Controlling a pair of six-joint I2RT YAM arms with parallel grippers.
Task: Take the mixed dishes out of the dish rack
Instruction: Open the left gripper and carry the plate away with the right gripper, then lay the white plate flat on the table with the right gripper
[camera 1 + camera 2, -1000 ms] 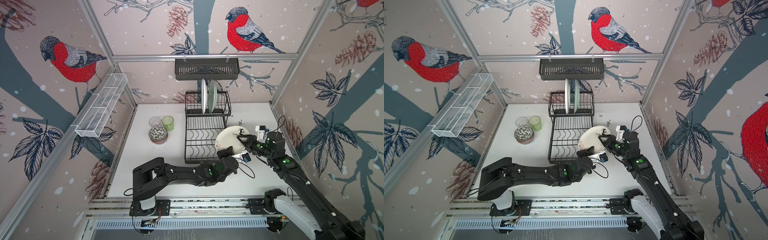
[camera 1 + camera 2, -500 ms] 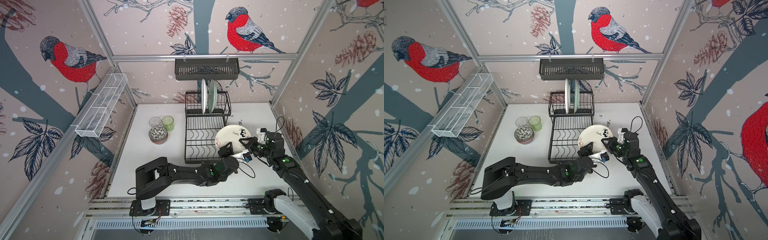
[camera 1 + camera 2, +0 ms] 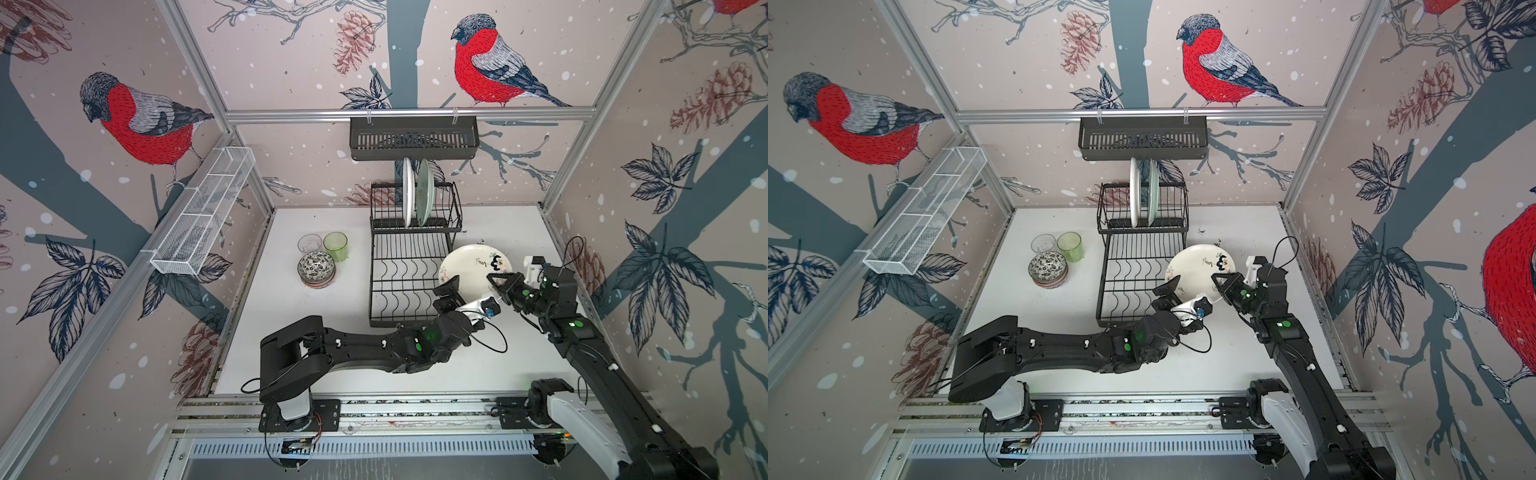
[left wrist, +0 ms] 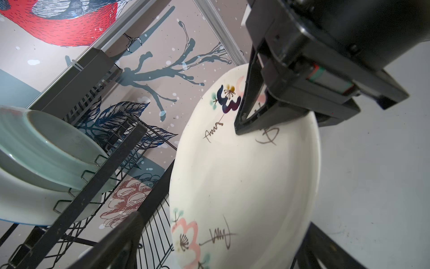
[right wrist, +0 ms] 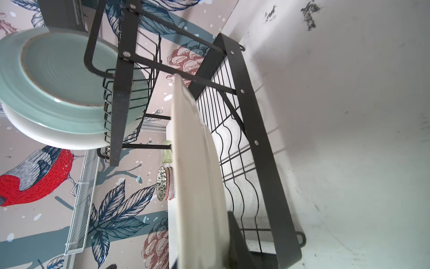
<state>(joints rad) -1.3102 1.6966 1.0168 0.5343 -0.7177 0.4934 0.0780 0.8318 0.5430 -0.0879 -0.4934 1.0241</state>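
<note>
The black two-level dish rack (image 3: 386, 226) stands upright, with wavy slot wires across its lower level. On its upper level two plates stand on edge side by side: a white plate (image 3: 408, 195), and a pale green plate (image 3: 424, 195) to its right. Just right of the rack's lower level a cream plate (image 3: 469, 266) painted with flowers hangs tilted, pinched at its rim by the right gripper (image 3: 492, 276). Left of the rack, apart from it, a stack of patterned bowls (image 3: 316, 268), a green ribbed glass (image 3: 336, 246) and a clear glass (image 3: 309, 243) cluster upright.
</note>
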